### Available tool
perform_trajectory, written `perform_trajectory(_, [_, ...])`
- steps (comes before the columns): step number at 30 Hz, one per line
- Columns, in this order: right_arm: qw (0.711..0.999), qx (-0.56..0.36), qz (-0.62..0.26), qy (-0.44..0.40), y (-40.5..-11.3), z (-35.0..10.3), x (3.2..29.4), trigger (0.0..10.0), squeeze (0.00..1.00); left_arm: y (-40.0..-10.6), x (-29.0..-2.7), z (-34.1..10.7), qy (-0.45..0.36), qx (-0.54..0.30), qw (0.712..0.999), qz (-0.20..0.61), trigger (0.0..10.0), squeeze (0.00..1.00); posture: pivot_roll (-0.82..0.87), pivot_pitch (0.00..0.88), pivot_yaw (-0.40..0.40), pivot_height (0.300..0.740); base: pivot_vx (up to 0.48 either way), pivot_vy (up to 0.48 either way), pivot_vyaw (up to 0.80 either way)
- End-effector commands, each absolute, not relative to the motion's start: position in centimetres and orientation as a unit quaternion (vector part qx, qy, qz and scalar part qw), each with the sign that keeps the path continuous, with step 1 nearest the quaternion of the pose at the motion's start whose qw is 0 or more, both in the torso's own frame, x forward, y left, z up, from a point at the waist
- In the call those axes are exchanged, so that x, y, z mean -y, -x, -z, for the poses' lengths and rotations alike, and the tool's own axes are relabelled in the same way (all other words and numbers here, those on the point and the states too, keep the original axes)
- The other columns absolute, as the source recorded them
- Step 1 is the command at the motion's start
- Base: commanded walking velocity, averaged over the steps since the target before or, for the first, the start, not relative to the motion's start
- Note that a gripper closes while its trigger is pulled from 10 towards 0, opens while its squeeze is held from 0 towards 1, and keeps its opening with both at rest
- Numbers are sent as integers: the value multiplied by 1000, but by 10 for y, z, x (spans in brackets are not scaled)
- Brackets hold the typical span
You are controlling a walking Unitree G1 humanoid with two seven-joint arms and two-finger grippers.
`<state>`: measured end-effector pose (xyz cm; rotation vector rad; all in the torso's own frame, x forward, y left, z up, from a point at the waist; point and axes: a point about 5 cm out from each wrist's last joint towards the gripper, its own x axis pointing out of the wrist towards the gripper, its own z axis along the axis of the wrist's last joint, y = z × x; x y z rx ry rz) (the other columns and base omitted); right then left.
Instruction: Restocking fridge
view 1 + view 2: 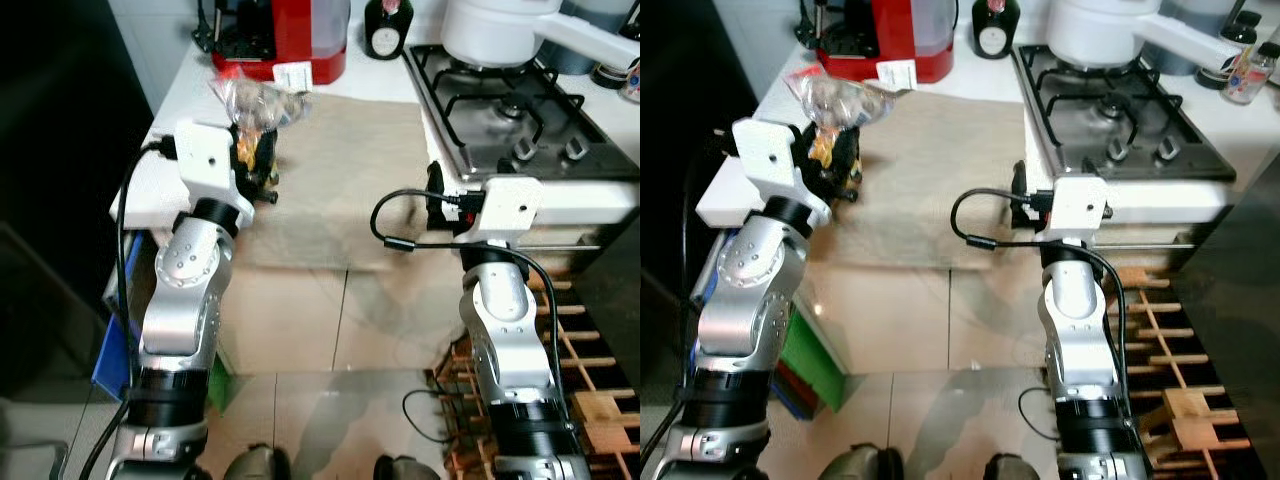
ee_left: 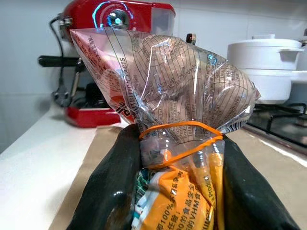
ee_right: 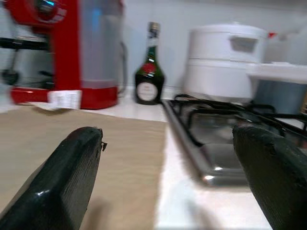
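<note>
White kitchen counter point(image 1: 180, 95), its middle covered by a beige cloth mat point(image 1: 340, 170); tiled floor below, a wooden rack point(image 1: 590, 370) at lower right beside the right arm. Against the white back wall stand a red coffee machine point(image 1: 290, 35) and a dark round-bodied bottle point(image 1: 387, 28); to the right, a steel gas hob point(image 1: 510, 105) with a white lidded pot point(image 1: 495, 30) on its rear burner. The task's thing, a clear plastic bag of food point(image 2: 172, 105), is held above the left part of the mat, just in front of the coffee machine. Its top is crumpled printed film fanned upward; an orange rubber band point(image 2: 184, 132) cinches the neck, and below it orange packets with printed text show through. The left gripper point(image 2: 175, 191) holds the bag, one black finger on each side below the band, both touching the film. The right gripper point(image 3: 170, 177) hovers at the counter edge near the hob's front left corner, fingers spread wide with nothing between them.
</note>
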<state>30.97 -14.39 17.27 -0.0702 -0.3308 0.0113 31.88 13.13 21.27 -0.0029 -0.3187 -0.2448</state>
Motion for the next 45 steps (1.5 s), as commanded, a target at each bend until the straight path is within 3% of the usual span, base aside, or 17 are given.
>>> perform_trajectory(1, [987, 159, -16, 35, -309, -170, 140, 10000, 0, -317, -131, -215, 5, 165, 978, 128, 10000, 0, -37, 0, 27, 740, -285, 0, 0])
perform_trajectory(33, [991, 127, -23, 48, -308, -159, 143, 10000, 0, -314, -125, -207, 9, 156, 979, 131, 10000, 0, -61, 0, 33, 740, -320, 0, 0])
perform_trajectory(39, [991, 124, -22, 47, -309, -157, 141, 10000, 0, -312, -124, -209, 3, 153, 975, 163, 10000, 0, -54, 0, 45, 740, 0, 0, 0])
perform_trajectory(45, [992, 120, -22, 43, -308, -153, 139, 10000, 0, -318, -132, -204, 5, 139, 982, 130, 10000, 0, -50, 0, 58, 740, 269, -396, 0])
